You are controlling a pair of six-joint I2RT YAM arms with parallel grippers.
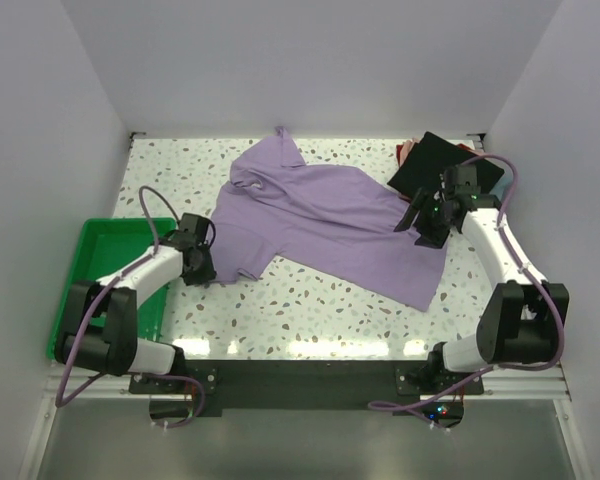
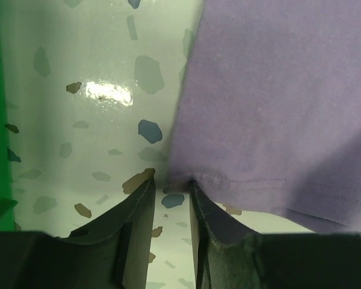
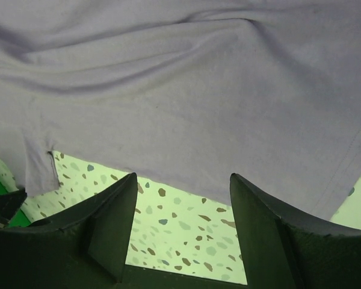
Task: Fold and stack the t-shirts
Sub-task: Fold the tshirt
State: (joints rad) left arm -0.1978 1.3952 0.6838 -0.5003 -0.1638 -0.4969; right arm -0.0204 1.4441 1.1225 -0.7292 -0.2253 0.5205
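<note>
One purple tee [image 1: 330, 215] lay spread mid-frame on the surface [image 1: 310, 310] | left fingers [image 2: 135, 211] nearly together at its lower-left corner, grip uncertain | right fingers [image 3: 108, 217] apart over the right edge | step wanted a deep pinch past the seam and an even lift.

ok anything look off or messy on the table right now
The lavender t-shirt lies unfolded, rumpled and askew across the table, its far sleeve bunched up near the back edge. Nothing looks spilled or damaged.
</note>
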